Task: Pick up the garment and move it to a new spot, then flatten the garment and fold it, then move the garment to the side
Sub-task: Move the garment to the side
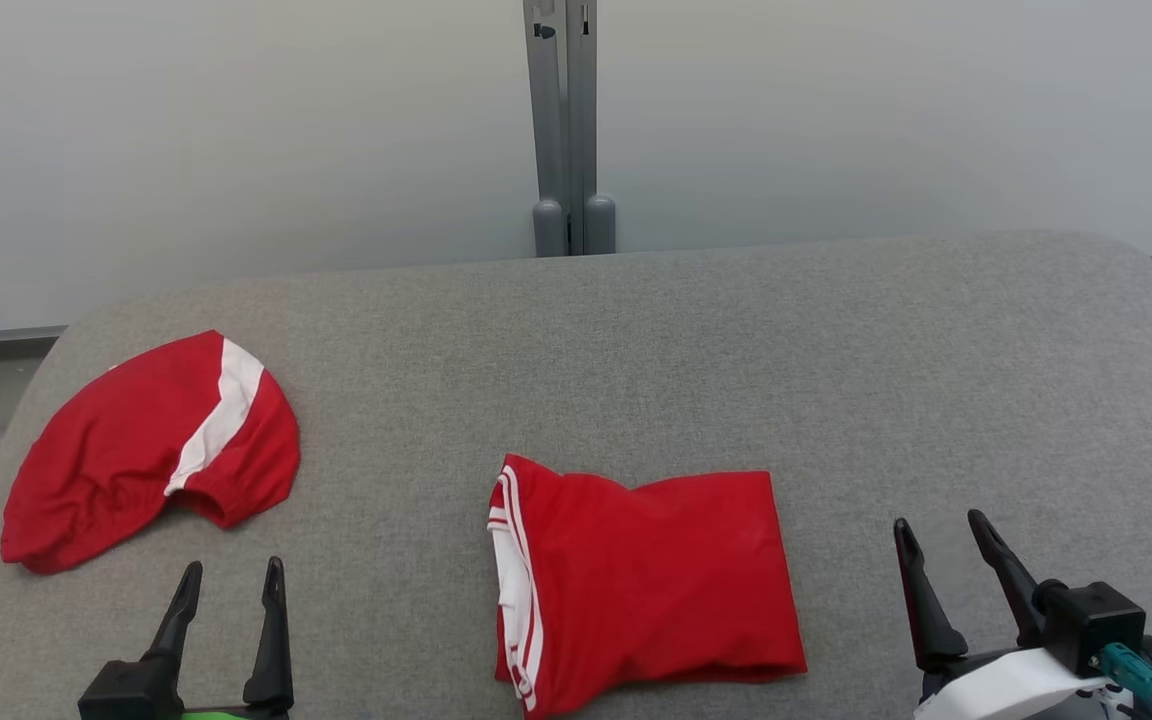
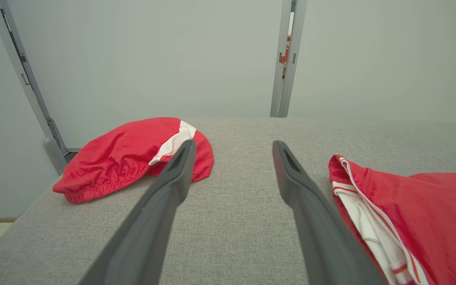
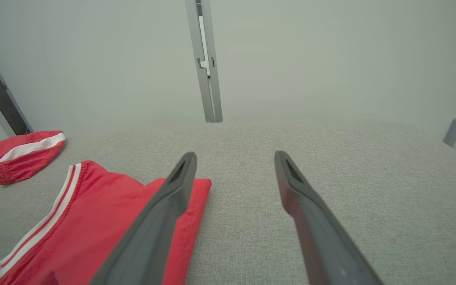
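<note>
Lying folded, garment (image 1: 646, 580); table (image 1: 936, 350) open rightward.

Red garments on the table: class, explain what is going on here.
A two-armed robot is at work on clothes. A folded red garment lies near the front of the grey table. A second red garment with a white stripe sits loosely bunched at the left. The left pincer and right pincer both hover open and empty, either side of the folded one.
</note>
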Robot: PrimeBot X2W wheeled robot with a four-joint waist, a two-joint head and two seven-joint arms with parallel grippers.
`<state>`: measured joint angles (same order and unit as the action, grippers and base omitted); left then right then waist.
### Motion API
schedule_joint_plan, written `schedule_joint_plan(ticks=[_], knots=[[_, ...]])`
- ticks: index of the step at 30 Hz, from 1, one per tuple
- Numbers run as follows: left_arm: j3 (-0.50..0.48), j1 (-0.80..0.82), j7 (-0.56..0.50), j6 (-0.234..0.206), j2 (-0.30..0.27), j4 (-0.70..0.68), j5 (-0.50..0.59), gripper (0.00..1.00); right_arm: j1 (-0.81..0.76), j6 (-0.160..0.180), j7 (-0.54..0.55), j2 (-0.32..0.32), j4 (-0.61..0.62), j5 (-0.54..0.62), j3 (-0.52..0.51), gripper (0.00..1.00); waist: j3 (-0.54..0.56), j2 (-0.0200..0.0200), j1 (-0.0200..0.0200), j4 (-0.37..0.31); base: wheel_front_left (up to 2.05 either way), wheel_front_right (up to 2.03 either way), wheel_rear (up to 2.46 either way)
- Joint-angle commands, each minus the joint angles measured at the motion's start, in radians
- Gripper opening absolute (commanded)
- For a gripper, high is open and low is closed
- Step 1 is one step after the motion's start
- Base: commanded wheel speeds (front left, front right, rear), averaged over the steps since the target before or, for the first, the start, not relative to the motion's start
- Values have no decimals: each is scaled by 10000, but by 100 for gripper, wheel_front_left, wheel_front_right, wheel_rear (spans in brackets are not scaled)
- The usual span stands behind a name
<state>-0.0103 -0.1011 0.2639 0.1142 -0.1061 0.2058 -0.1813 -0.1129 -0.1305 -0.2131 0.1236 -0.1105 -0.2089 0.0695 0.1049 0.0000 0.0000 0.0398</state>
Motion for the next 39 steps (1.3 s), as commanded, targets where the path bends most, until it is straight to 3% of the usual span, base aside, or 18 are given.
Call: schedule_joint_plan(ticks=[1, 12, 27, 36, 37, 39], knots=[[-5, -120, 4, -38, -60, -6, -28, 100, 72, -5, 41, -46, -65, -58, 88, 100, -18, 0, 0, 3, 0, 0, 0], [162, 178, 4, -51, -46, 110, 26, 100, 1553, -3, 478, -194, -1059, 141, 1105, 100, -262, 0, 0, 264, 0, 0, 0], [441, 536, 4, 33, -53, 409, 17, 100, 3264, -3, 536, -575, -5502, 587, 895, 100, -756, 0, 0, 1023, 0, 0, 0], [545, 785, 4, 60, -9, 519, 2, 100, 4027, -3, 194, -709, -7818, 54, 925, 100, -1097, 0, 0, 1222, 0, 0, 0], [552, 810, 4, 63, -2, 522, -3, 100, 4083, -3, 216, -719, -8016, -57, 1005, 90, -1130, 0, 0, 1234, 0, 0, 0], [575, 868, 4, 59, 18, 566, -3, 100, 4170, -5, 148, -730, -8213, -638, 1422, 5, -1185, 0, 0, 1268, 0, 0, 0]])
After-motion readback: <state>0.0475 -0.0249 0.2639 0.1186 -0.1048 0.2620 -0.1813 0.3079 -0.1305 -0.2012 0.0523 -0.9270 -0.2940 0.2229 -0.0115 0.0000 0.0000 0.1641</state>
